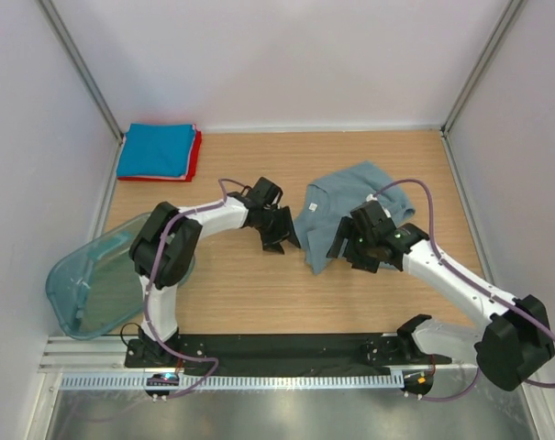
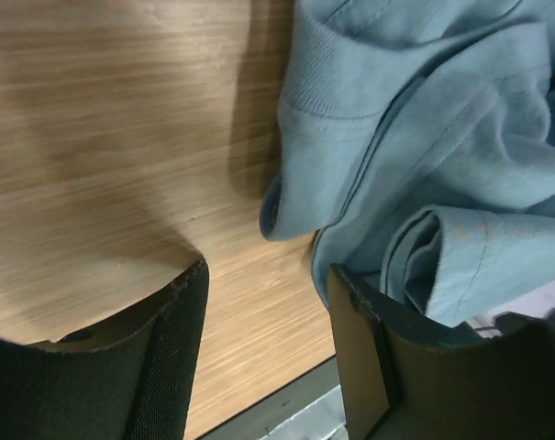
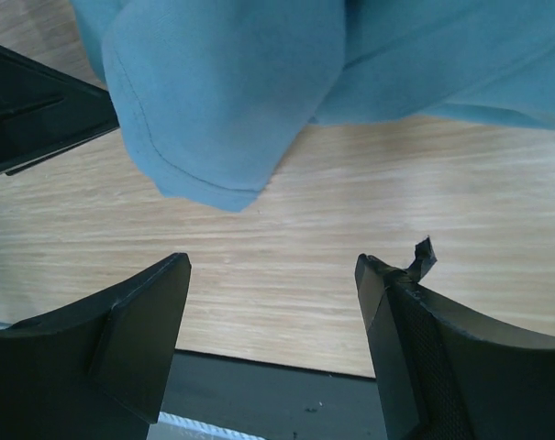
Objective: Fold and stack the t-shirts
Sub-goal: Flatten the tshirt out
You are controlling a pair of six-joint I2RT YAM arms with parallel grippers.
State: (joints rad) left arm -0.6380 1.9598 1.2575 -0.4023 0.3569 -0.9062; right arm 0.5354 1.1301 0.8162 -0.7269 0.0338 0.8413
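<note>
A dusty grey-blue t-shirt (image 1: 343,203) lies crumpled on the wooden table, right of centre. My left gripper (image 1: 282,240) is open and empty at the shirt's left edge. In the left wrist view (image 2: 268,286) one of its fingers (image 2: 387,357) is beside a rolled fold of the shirt (image 2: 415,137). My right gripper (image 1: 349,253) is open and empty at the shirt's near edge. In the right wrist view (image 3: 272,268) a hanging corner of the shirt (image 3: 231,82) is just beyond its fingertips. A bright blue folded shirt (image 1: 156,149) lies on a red one (image 1: 195,158) at the back left.
A translucent teal plastic tub (image 1: 89,286) lies at the table's left near edge. A black base strip (image 1: 286,346) runs along the front. White walls enclose the table on the left, back and right.
</note>
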